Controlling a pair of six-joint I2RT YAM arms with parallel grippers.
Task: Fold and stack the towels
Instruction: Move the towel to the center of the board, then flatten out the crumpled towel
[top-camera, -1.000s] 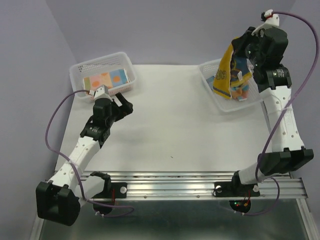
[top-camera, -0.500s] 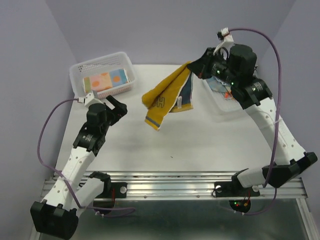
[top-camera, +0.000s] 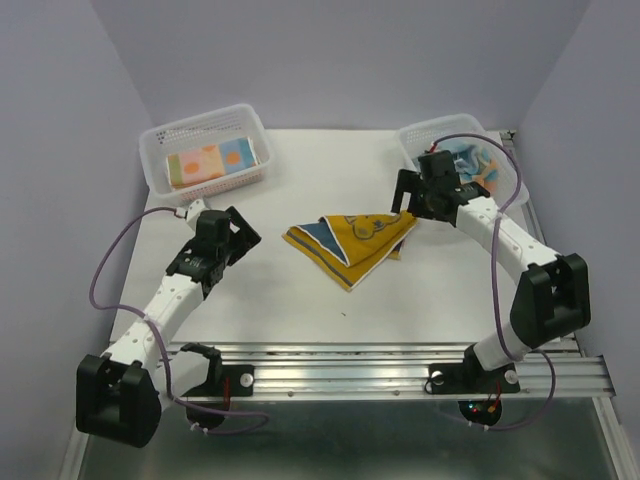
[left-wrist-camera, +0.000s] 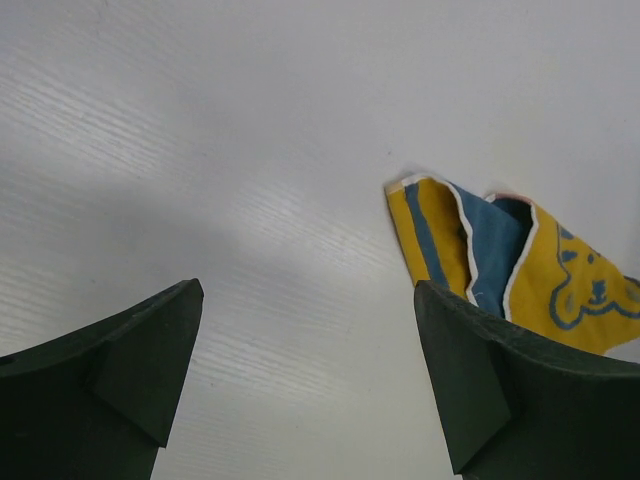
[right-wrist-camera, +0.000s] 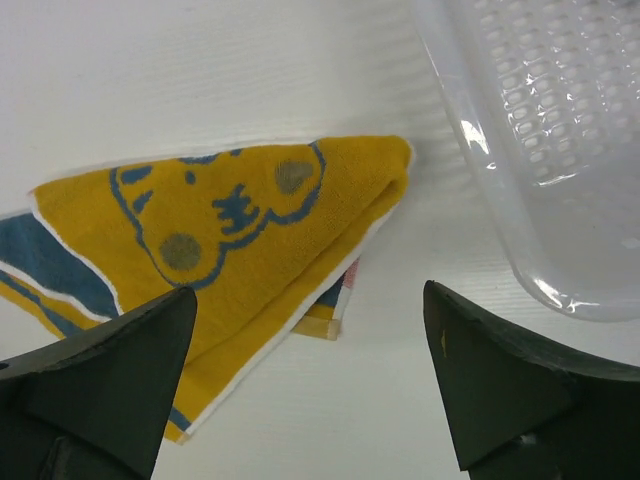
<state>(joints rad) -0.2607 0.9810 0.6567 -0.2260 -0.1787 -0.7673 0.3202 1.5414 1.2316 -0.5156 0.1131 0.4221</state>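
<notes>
Robot lab test cell, plain lavender walls (top-camera: 330, 60) closing in the upper frame and both sides, white table (top-camera: 300, 300) at centre, left arm (top-camera: 160, 305) and right arm (top-camera: 505, 235) bolted to an aluminium rail (top-camera: 350, 362) along the bottom edge, purple cable (top-camera: 97, 280) looping loose at left

Yellow towel (top-camera: 350, 243): blue-striped, white-edged, laid loosely folded at mid-tabletop (top-camera: 300, 300).
Dotted towel (top-camera: 210, 163): folded flat, held in left basket (top-camera: 200, 115).
Other towels (top-camera: 478, 165): crumpled in right basket (top-camera: 420, 135).
</notes>
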